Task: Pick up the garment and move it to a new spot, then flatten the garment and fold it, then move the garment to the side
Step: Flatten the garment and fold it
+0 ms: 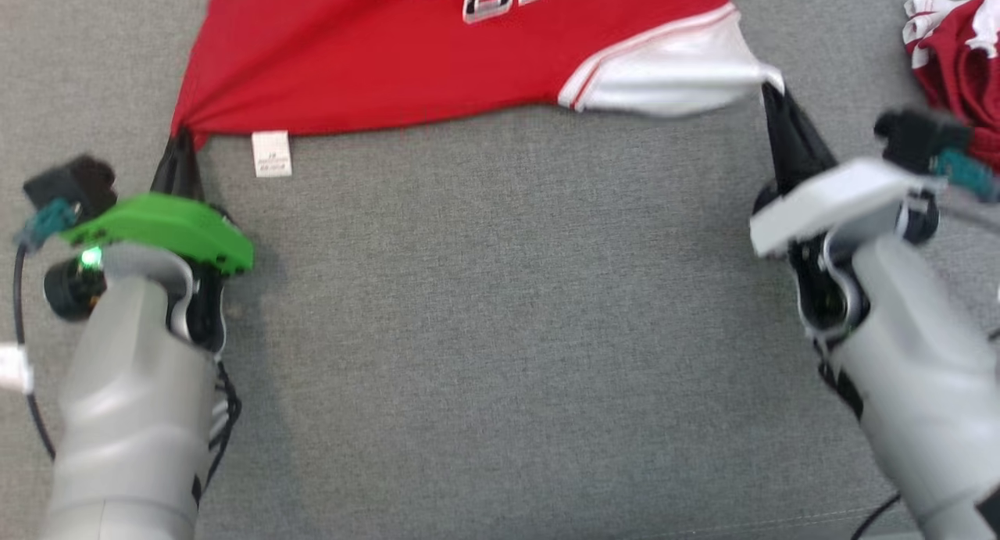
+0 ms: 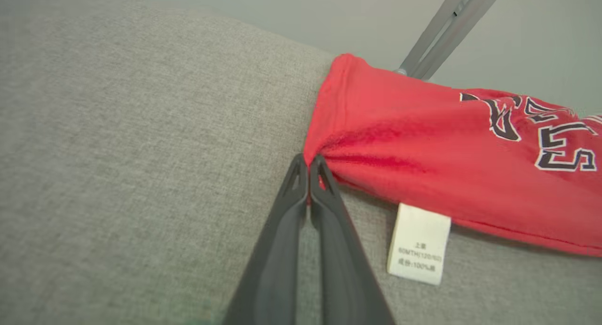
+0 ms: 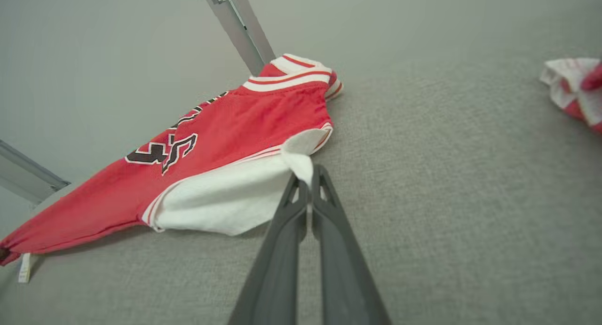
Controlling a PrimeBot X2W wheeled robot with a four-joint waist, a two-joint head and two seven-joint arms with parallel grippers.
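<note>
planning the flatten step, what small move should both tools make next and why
Probably draw both tools back toward the robot together, holding the hem taut. The left tool is shut on the labelled corner of the red jersey, the right tool on its white corner, and it lies by the far edge of the grey surface.

Garment (image 1: 437,55) lies on the far part of the surface (image 1: 500,329), stretched left to right. My left fingers (image 1: 181,153) are pinched onto its near-left corner, and my right fingers (image 1: 777,114) are pinched onto its near-right corner, so its near edge runs between them. The care label (image 1: 272,154) hangs off that near edge, just right of my left fingers, flat on the surface. A second bunched garment (image 1: 957,55) sits at far right, beyond my right fingers and apart from the first. A slanted metal post (image 3: 237,26) stands behind the garment's far end.
</note>
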